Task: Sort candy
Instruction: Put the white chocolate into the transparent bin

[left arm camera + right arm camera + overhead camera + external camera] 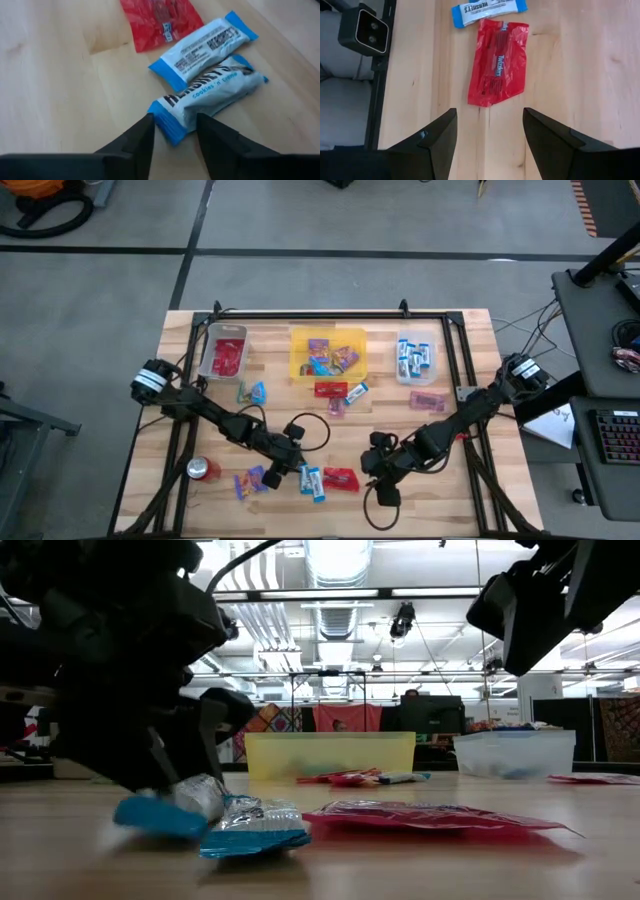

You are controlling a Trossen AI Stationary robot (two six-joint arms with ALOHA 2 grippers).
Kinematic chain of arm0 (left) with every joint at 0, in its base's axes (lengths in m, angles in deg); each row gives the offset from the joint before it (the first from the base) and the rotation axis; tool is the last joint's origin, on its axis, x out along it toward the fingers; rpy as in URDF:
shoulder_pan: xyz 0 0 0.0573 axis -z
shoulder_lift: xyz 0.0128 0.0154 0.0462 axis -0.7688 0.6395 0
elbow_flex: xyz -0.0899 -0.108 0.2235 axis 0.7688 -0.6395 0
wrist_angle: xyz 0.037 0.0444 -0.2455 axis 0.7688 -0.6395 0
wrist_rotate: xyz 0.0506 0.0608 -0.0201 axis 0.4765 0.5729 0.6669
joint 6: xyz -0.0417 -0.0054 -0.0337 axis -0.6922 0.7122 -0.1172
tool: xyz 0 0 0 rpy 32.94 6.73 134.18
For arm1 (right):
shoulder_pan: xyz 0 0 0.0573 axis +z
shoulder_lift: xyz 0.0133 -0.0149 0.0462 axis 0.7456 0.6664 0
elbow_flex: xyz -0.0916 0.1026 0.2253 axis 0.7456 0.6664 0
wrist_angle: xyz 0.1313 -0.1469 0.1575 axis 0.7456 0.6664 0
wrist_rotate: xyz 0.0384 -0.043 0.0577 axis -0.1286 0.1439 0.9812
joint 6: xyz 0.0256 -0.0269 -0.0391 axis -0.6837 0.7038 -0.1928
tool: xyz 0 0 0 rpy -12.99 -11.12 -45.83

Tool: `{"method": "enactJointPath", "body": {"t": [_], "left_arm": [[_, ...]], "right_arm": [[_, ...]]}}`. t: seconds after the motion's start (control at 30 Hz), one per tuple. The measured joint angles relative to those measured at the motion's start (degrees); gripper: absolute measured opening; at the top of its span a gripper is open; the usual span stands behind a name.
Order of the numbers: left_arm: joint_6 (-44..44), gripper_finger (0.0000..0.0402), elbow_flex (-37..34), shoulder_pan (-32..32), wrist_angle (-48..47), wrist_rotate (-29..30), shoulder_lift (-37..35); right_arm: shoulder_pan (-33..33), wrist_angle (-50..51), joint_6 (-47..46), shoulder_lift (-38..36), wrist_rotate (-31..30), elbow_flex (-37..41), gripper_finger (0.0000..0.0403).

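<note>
I have the left pincer (172, 132) down low on the wooden surface (450, 480), its two fingers set narrowly either side of the blue end of a Hershey's cookies 'n' creme bar (210, 95); they flank the wrapper closely, but I can't say they have gripped it. A second blue-and-white bar (202, 45) lies just beside it, and a red Twizzlers packet (497, 62) sits next to that. My right pincer (490, 135) hangs above that red packet with its fingers partly open, holding nothing, which I read as lined up for the next pick. Along the far edge stand three bins: a red-candy bin (225, 352), a yellow bin (328, 353) with mixed packets, and a clear bin (416, 360) already holding blue bars, the likely home for this bar. More loose candy lies mid-surface.
</note>
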Motion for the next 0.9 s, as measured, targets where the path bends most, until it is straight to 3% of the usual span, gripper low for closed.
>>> {"method": "enactJointPath", "body": {"t": [0.37, 0.6, 0.73, 0.9], "left_arm": [[-0.2, 0.0011, 0.0, 0.0, 0.4, 0.0, 0.1], [-0.2, 0.0001, 0.0, 0.0, 0.3, -0.2, -0.7], [1.0, 0.0001, 0.0, 0.0, 0.3, -0.2, -3.6], [2.7, 0.0000, 0.0, -0.2, -0.1, 3.2, -7.8]], "right_arm": [[0.0, 0.0, -0.9, 0.0, -1.4, 0.1, 0.0215], [0.0, 0.0, -1.0, 0.0, -2.1, 0.3, 0.0215], [0.0, -1.2, -1.0, 0.0, -8.3, 0.6, 0.0215], [-0.3, -9.2, -2.3, 0.0, -22.2, 3.7, 0.0215]]}}
